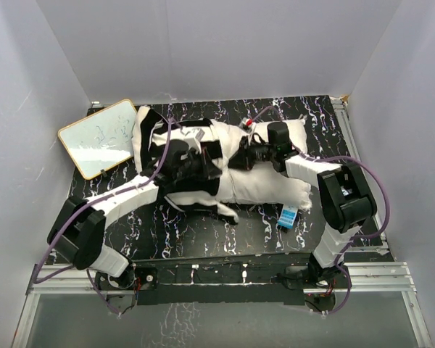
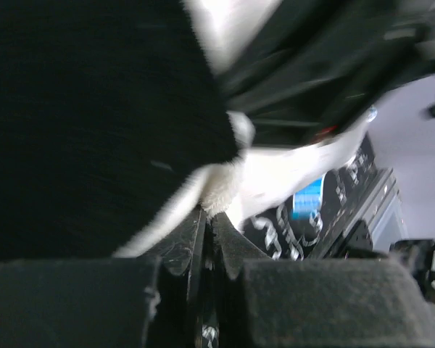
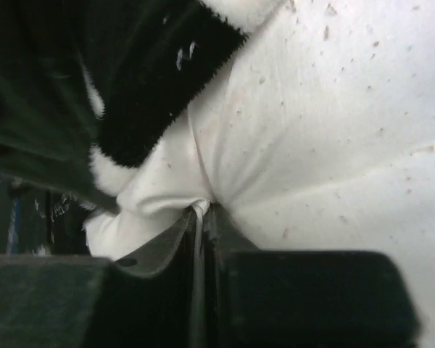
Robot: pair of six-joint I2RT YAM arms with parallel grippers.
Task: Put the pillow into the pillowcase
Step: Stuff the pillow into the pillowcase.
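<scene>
The black, white-veined worktop point(image 1: 203, 239) is taken up across its middle by the pillow point(image 1: 264, 185), which is laid lengthwise from left to right. Its right half is left bare and white. Its left half is covered by the pillowcase point(image 1: 151, 138), whose black and white stripes are bunched and creased over it. The case's edge is seen near the pillow's middle.

Both arms are stretched inward over the pillow from the near corners. A whiteboard point(image 1: 100, 138) is propped at the far left, just beside the pillowcase's corner.

The left pincer point(image 2: 209, 217) is closed on a fuzzy white edge of the pillowcase, with a broad black stripe spread above it. The right pincer point(image 3: 203, 214) is closed too, and a fold of smooth white cloth is pinched in it. That fold appears to be the pillow's, just beside the frayed edge of a black stripe. From above, the two pincers are seen near each other at the case's edge.

A small blue and white box point(image 1: 288, 216) is set on the worktop just beside the pillow's near right edge.
</scene>
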